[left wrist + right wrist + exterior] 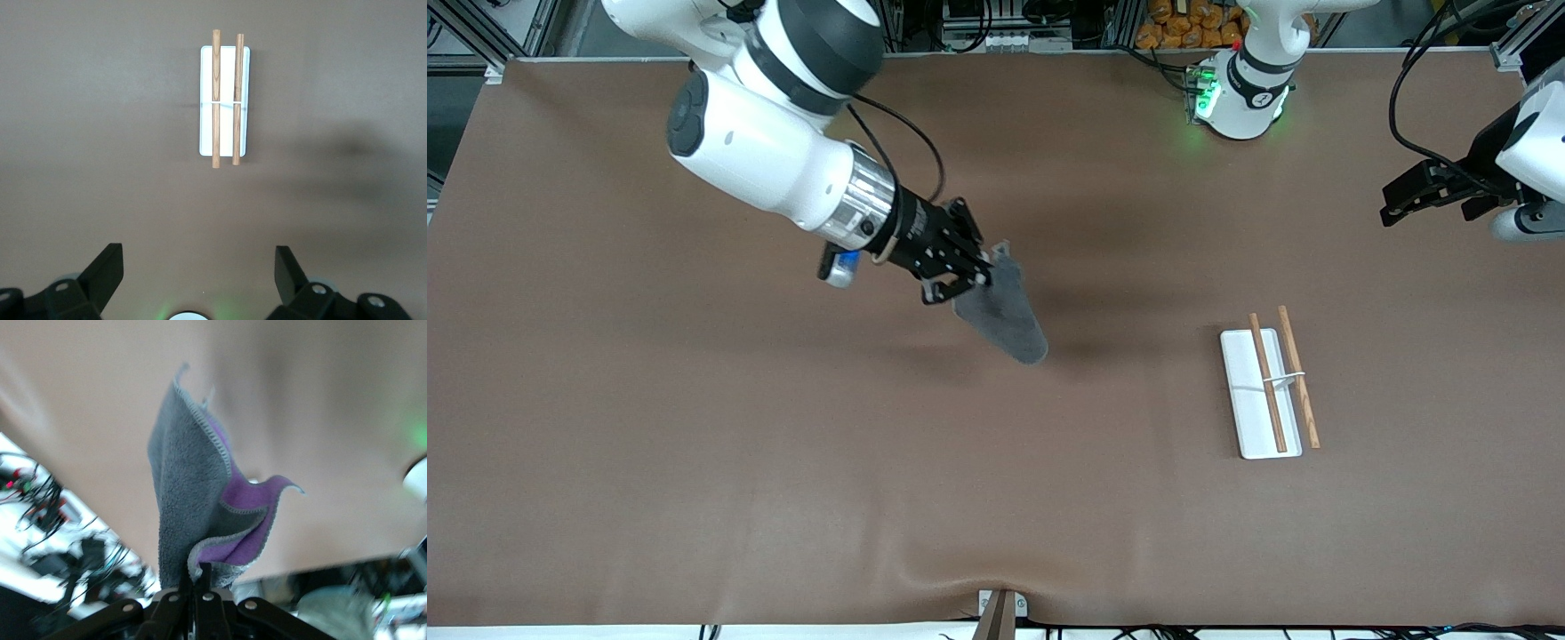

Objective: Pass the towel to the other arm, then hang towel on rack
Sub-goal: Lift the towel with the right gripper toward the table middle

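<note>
My right gripper [971, 277] is shut on the dark grey towel [1003, 313] and holds it up over the middle of the table; the towel hangs from the jaws. In the right wrist view the towel [193, 513] shows its paler hem and purple side, pinched at one edge by the closed gripper [203, 577]. The rack [1270, 384], a white base plate with two brown rods, lies toward the left arm's end of the table. My left gripper [1396, 206] is open and empty, up in the air at that end. The left wrist view shows the rack [225, 100] beneath its spread gripper [199, 267].
The brown table cover [783, 462] is bare around the rack and beneath the towel. The left arm's base [1240, 93] with a green light stands at the table's edge by the robots. A small bracket [1000, 609] sits at the table edge nearest the front camera.
</note>
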`<control>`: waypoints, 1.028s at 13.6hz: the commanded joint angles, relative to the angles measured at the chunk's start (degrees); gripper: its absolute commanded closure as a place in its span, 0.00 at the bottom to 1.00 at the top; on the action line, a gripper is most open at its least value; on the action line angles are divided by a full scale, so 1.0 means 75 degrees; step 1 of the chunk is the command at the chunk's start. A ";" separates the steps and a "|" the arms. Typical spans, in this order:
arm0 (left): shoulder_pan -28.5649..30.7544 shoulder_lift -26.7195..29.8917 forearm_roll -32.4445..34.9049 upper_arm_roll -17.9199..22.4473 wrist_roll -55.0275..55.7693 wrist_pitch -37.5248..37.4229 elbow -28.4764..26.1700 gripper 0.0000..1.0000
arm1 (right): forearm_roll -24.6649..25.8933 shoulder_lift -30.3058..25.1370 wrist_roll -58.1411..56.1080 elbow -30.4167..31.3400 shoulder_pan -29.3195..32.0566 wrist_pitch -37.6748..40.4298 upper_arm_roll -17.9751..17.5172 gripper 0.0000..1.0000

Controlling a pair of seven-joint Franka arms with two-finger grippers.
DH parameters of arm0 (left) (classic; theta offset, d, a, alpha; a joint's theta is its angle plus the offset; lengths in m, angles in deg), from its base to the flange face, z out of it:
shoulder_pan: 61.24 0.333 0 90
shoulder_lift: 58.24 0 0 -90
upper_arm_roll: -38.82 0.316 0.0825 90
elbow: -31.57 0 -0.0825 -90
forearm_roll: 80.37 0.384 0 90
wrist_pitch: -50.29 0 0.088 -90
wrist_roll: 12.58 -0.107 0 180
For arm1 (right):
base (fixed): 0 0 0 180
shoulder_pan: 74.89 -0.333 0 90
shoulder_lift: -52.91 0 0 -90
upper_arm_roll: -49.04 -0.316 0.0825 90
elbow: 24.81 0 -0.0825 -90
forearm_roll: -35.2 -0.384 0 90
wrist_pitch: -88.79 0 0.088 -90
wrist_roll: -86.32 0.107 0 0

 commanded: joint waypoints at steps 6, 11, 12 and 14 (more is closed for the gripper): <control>-0.0281 -0.1217 -0.0116 -0.0102 0.0002 0.0052 0.0894 0.00 | -0.1232 0.0769 0.0278 -0.0725 -0.0274 -0.0744 0.0096 1.00; -0.0575 -0.2155 -0.1063 -0.0126 0.0773 0.1632 0.0966 0.00 | -0.1232 0.0816 0.0290 -0.0783 -0.0345 -0.0756 0.0096 1.00; -0.0598 -0.2296 -0.1333 -0.0138 0.0950 0.1832 0.0978 0.00 | -0.1232 0.0816 0.0290 -0.0795 -0.0333 -0.0756 0.0096 1.00; -0.0832 -0.2461 -0.1697 -0.0126 0.1452 0.2056 0.0966 0.00 | -0.1232 0.0816 0.0313 -0.0807 -0.0333 -0.0756 0.0096 1.00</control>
